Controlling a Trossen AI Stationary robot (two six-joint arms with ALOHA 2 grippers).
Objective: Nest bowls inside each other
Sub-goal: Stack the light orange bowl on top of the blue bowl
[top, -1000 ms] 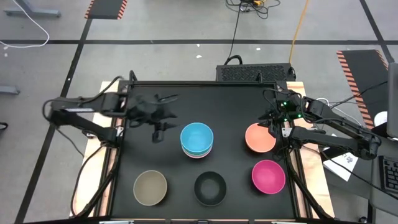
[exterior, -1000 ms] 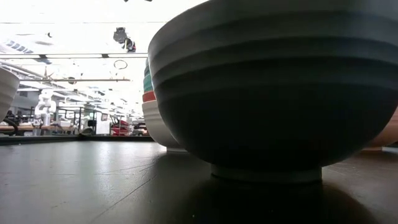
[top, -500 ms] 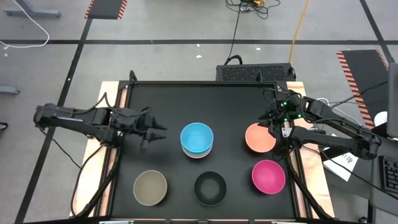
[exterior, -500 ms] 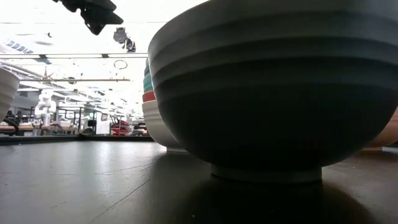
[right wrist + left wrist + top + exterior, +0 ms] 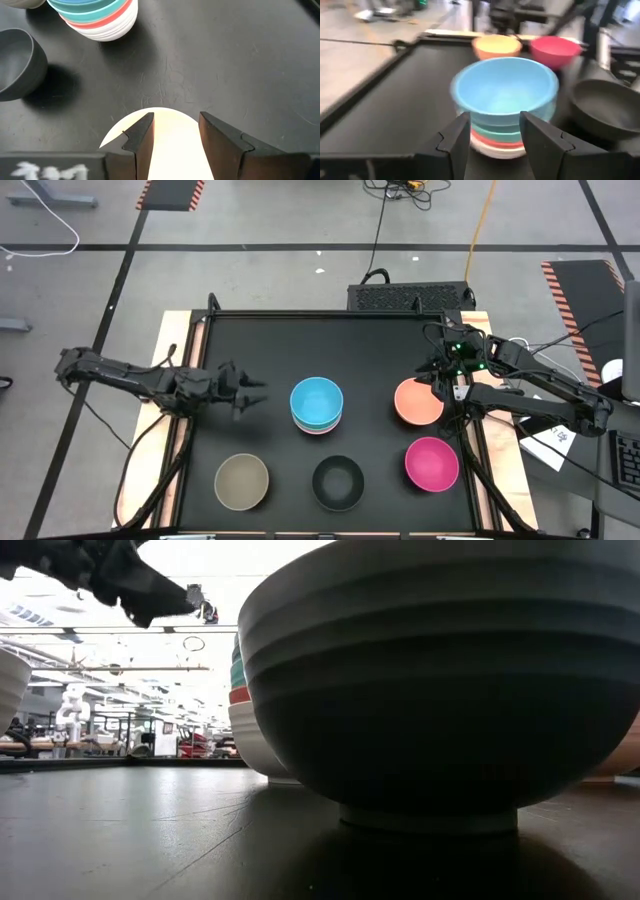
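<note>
A stack of several nested bowls, blue on top and white at the bottom, stands on its foot mid-table; it also shows in the left wrist view. An orange bowl, a magenta bowl, a black bowl and a tan bowl stand singly. My left gripper is open and empty, left of the stack, pointing at it nearly level. My right gripper hangs open over the orange bowl's right rim, with nothing between its fingers.
The black table has a raised frame all round. The black bowl fills most of the low view, with the stack behind it. There is bare table at the far side and between the left gripper and the tan bowl.
My left gripper has drawn back from the stack toward the table's left edge and sunk, tipping from pointing steeply down to nearly level. Its fingers stay open and empty. No bowl has moved.
</note>
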